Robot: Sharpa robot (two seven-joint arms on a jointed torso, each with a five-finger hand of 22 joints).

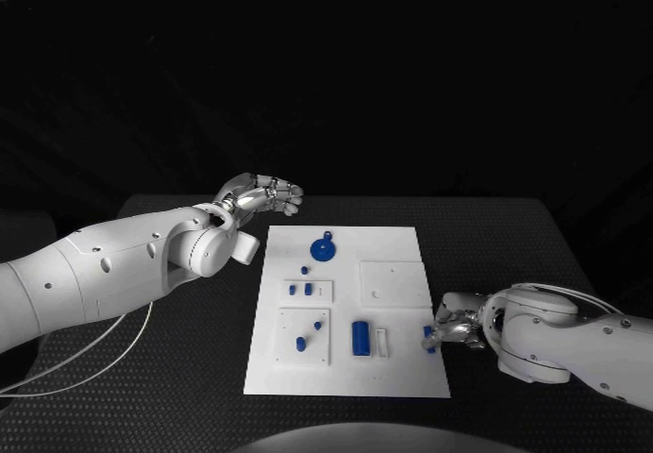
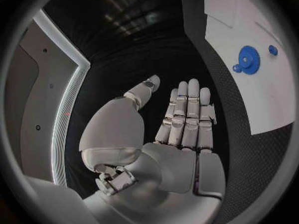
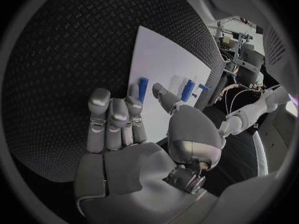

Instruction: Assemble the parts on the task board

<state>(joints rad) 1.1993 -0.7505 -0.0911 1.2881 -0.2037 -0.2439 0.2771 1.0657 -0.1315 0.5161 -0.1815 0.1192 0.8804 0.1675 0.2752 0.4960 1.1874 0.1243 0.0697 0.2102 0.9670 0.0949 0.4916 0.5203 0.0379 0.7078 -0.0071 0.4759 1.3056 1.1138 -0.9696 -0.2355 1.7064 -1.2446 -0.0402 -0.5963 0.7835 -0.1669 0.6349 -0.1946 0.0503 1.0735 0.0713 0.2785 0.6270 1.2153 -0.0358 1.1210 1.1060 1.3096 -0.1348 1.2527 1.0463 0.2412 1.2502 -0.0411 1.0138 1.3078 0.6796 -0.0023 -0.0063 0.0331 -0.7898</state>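
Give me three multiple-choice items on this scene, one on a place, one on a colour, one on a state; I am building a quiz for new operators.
1. Where is the right hand?
A. at the task board's right edge, near a small blue part
B. above the blue gear
C. off the table's far side

2. What colour is the gear on the task board?
A. red
B. blue
C. yellow

3. How is the left hand?
A. gripping the gear
B. pressing on the board
C. open, holding nothing

Answers: 1 A, the head view shows it beside the small blue part at that edge. 2 B, it shows blue in the head and left wrist views. 3 C, its fingers are extended with nothing in them.
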